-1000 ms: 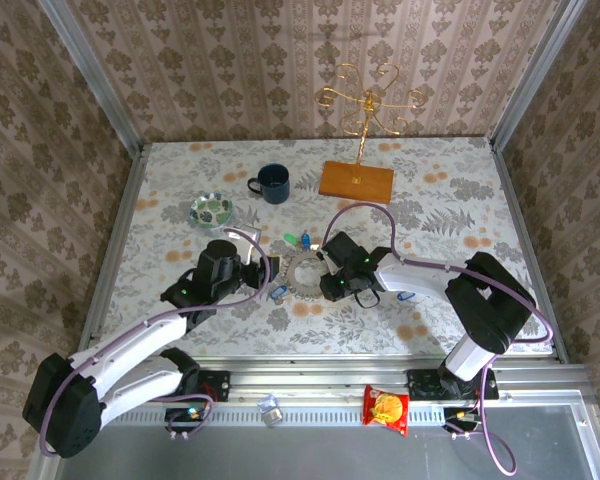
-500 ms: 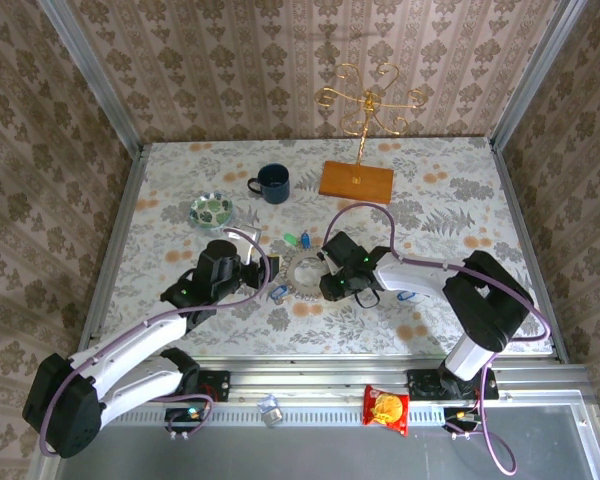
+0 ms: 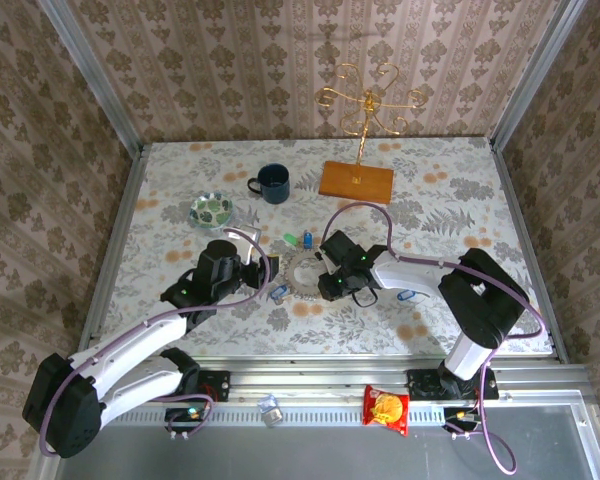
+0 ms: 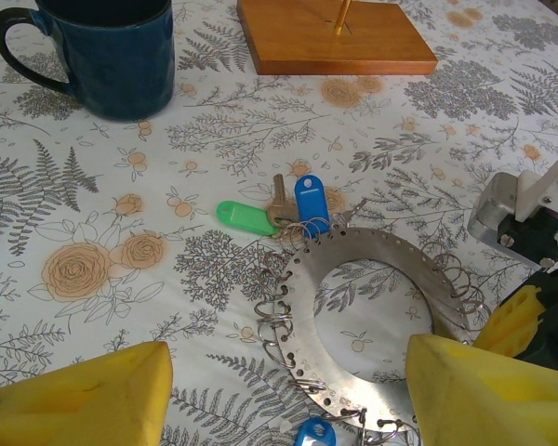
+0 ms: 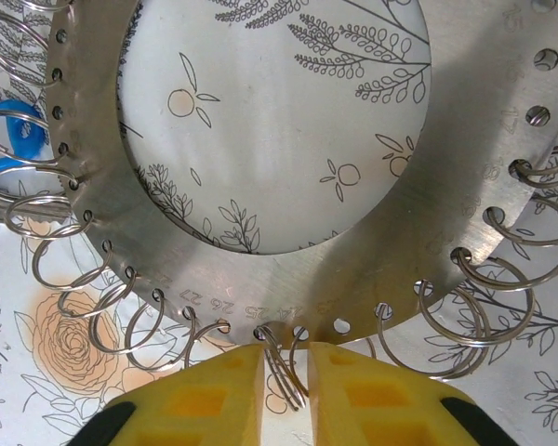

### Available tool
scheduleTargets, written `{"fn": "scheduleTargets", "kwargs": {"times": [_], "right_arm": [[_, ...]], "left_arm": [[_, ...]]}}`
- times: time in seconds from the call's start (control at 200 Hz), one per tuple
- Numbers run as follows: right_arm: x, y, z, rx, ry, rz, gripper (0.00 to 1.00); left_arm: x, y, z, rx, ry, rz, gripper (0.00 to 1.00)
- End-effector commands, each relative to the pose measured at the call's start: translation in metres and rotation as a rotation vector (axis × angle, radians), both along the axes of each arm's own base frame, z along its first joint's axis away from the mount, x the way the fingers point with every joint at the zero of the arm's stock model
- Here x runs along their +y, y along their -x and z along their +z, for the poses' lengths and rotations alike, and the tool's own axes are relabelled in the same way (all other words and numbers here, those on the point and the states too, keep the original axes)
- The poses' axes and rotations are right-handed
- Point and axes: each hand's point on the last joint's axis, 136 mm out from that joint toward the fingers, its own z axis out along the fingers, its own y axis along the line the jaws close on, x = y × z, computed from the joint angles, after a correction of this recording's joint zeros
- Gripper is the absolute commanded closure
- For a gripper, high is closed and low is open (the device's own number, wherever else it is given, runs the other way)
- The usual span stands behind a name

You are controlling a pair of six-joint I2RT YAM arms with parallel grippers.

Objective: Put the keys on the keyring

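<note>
At keyring [image 5: 288,279] rim: right end effector [image 5: 285,372] slightly open about split rings [image 5: 281,358] | left end effector [image 4: 279,390] released, facing keyring | keys [image 4: 281,203] just beside keyring's far edge | advise: steady pinch, no twisting.

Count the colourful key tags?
4: green tag and blue tag beyond the keyring, second blue tag at its near edge, third blue tag beside the right arm. More may hide.

White arms [image 3: 120,350], yellow fingers [image 5: 214,395], purplish cables [image 3: 365,208].
</note>
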Motion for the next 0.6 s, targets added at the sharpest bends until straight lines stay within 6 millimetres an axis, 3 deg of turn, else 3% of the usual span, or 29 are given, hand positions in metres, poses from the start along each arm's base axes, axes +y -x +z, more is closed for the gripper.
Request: {"fn": "scheduleTargets", "kwargs": {"times": [0.0,0.595], "right_arm": [[0.0025,0.0007,0.0015,0.015,-0.012,0.003,0.82],[0.002,0.0024,-0.0036,0.033,0.005,0.016,0.86]], "left_arm": [[0.0002,0.0021,-0.0001,0.001,0.01,0.006,0.32],[0.0011,0.0035,0.0016,-0.004,0.008,0.004,0.33]]}}
